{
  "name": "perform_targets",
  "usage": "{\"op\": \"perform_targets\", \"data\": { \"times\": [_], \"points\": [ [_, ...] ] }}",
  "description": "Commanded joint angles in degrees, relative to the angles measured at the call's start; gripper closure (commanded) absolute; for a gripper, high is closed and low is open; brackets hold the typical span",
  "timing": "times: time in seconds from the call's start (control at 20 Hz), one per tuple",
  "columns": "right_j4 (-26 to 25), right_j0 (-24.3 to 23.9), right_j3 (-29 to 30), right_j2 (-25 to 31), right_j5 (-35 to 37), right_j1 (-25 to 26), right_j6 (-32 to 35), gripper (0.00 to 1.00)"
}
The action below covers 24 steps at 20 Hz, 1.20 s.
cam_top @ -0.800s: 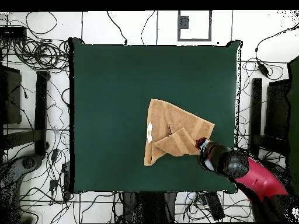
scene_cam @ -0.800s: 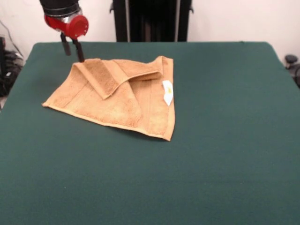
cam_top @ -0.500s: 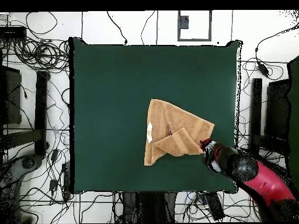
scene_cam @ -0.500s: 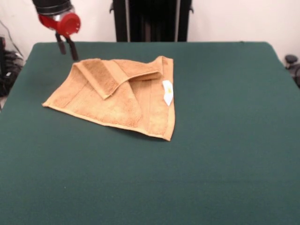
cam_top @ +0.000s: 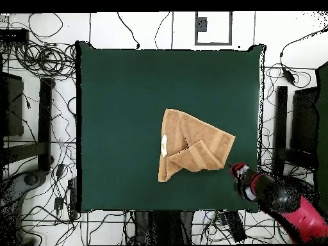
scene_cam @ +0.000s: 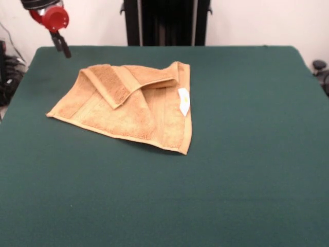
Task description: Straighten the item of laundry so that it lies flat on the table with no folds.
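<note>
hanging above the 10 o'clock corner of the table (scene_cam: 247, 170) in the front view, the gripper (scene_cam: 60, 45) held nothing and sat well apart from the towel (scene_cam: 128, 105); its two dark fingers showed close together, but whether they were quite closed or a little parted could not be told. in the overhead view the gripper (cam_top: 238, 170) sat just off the towel's 4 o'clock corner, near the table's edge.

the towel lay a little toward 10 o'clock of the table's middle in the front view, not flat. a banded flap (scene_cam: 110, 82) was folded over the body on the 11 o'clock side, and a second fold ran along the 12 o'clock edge toward the corner at 1 o'clock. the white tag (scene_cam: 183, 101) showed on the 3 o'clock side.

judging by this, the job stood between grasps, with the unfolding far from done. the next move seemed to call for coming down on the free edge of the banded flap, pinching only that top layer, and drawing it outward toward 10 o'clock so it opened off the body without dragging the whole cloth.
</note>
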Motion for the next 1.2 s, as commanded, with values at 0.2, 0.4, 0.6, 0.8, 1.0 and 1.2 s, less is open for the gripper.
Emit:
{"op": "perform_targets", "data": {
  "times": [0.2, 0.4, 0.6, 0.8, 1.0, 1.2],
  "points": [
    [2.56, 3.54, 9.81, 7.88, -3.88, 2.98, 5.24, 0.00],
    [3.10, 4.45, 10.46, 7.07, -9.10, 3.61, 8.67, 0.00],
    [3.56, 5.50, 10.72, 5.91, -12.31, 3.98, 10.52, 0.00],
    [1.72, 7.49, 8.12, 3.81, -17.36, 5.53, 10.18, 0.00],
    [-1.90, 12.74, 2.40, -1.73, -28.89, 9.13, 9.71, 0.00],
    [0.79, 15.75, 2.21, -5.27, -35.47, 10.90, 11.67, 0.00]
  ]
}}
